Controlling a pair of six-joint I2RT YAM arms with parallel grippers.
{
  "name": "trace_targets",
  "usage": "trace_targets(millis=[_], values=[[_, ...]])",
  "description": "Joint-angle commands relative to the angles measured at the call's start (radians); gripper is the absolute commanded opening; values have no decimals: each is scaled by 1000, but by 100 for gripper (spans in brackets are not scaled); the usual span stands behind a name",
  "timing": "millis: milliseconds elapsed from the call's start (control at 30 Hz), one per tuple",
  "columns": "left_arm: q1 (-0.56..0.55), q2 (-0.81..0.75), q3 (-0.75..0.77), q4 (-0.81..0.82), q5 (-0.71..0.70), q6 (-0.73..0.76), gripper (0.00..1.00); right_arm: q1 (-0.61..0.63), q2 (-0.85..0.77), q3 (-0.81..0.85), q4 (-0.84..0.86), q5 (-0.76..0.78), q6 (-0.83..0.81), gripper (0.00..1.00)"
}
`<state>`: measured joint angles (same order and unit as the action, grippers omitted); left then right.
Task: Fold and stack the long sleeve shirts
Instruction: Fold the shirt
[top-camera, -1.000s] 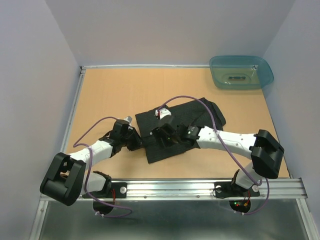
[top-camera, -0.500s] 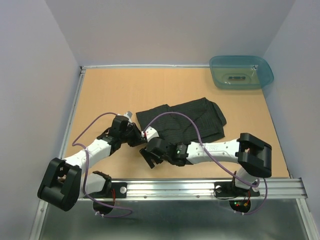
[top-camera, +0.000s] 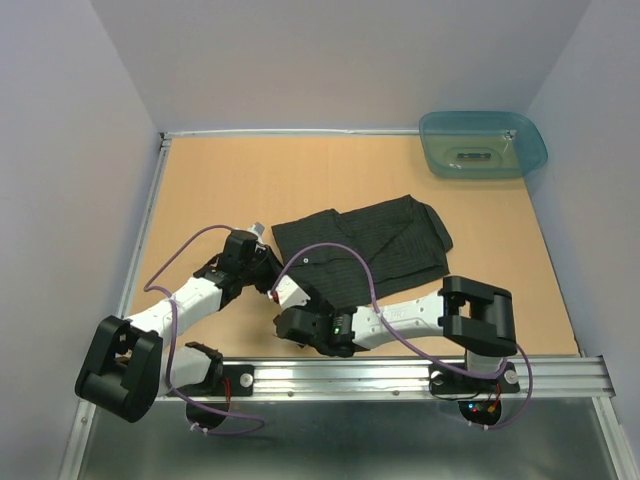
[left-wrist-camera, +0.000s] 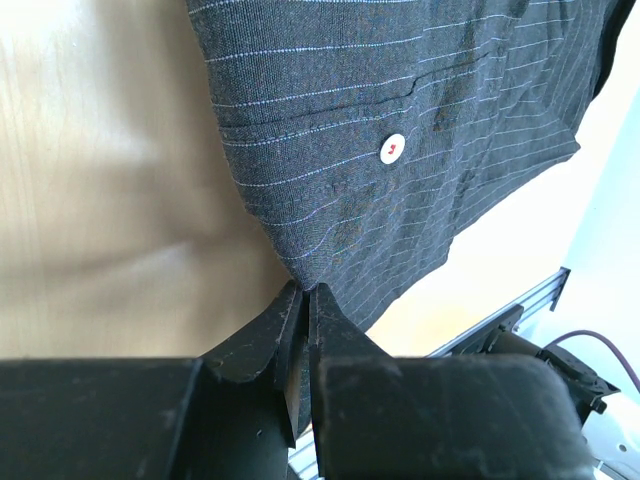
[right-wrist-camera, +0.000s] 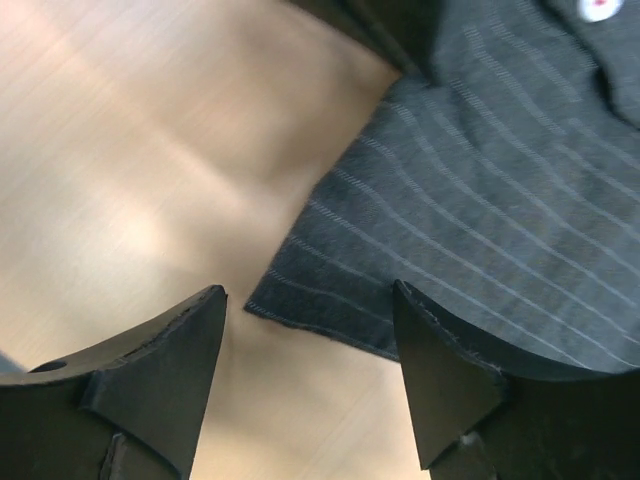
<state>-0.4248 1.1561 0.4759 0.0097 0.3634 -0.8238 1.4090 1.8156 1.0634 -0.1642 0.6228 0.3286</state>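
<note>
Mid-table: 1 black pinstriped shirt (top-camera: 370, 245), lying flat. 2 grippers: left gripper (left-wrist-camera: 305, 300) clamped on its near-left edge, right gripper (right-wrist-camera: 308, 292) spread apart over the near hem. 1 teal tub (top-camera: 437, 155) at far-right corner.

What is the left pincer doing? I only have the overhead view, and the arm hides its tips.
Observer: In the left wrist view, the left pincer is shut on the shirt at its edge.
Operator: And the right one?
Observer: The right pincer is open; a shirt corner lies on the table between its jaws, ungripped.
Operator: Any button showing?
Observer: One pale button faces up, just beyond the left pincer.
</note>
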Motion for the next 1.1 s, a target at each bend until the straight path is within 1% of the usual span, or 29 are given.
trace_targets(millis=[0, 67, 133, 167, 267, 300, 367, 400, 467, 500, 567, 600, 667, 767, 867, 967, 1067], values=[[-5, -27, 43, -1, 12, -8, 15, 8, 7, 60, 43, 191, -8, 70], [-5, -27, 41, -5, 11, -8, 15, 8, 11, 64, 43, 222, -14, 66], [-5, -22, 41, -7, 9, -8, 15, 8, 19, 72, 43, 238, -31, 57], [-5, -21, 41, -5, 11, -6, 16, 8, 19, 78, 43, 233, -37, 46], [-5, -19, 43, -8, 6, -2, 18, 8, 8, 76, 45, 215, -46, 21], [-5, -19, 44, -8, 3, 0, 22, 8, 2, 69, 46, 197, -54, 10], [-3, -25, 46, -34, -20, -3, 36, 8, -10, 58, 49, 184, -56, 1], [-3, -32, 52, -42, -29, -6, 48, 8, -28, 46, 52, 177, -53, 1], [-2, -54, 62, -65, -69, -15, 60, 7, -47, 38, 55, 161, -48, 1], [-2, -64, 63, -68, -82, -27, 70, 7, -68, 35, 58, 155, -37, 1], [12, -104, 56, -71, -109, -41, 77, 7, -88, 27, 61, 144, -23, 1], [23, -114, 50, -71, -116, -55, 83, 7, -102, 27, 64, 134, -19, 1], [67, -151, 26, -60, -113, -69, 89, 7, -113, 27, 66, 132, -13, 1], [98, -177, -11, -16, -77, -90, 92, 5, -130, 24, 66, 127, 0, 1], [98, -145, -20, 59, -26, -92, 93, 5, -133, 20, 69, 121, 10, 1], [98, -105, -14, 75, 5, -95, 93, 4, -125, 18, 71, 114, 16, 1], [98, -73, -23, 64, -10, -100, 90, 4, -121, 17, 71, 106, 23, 1]])
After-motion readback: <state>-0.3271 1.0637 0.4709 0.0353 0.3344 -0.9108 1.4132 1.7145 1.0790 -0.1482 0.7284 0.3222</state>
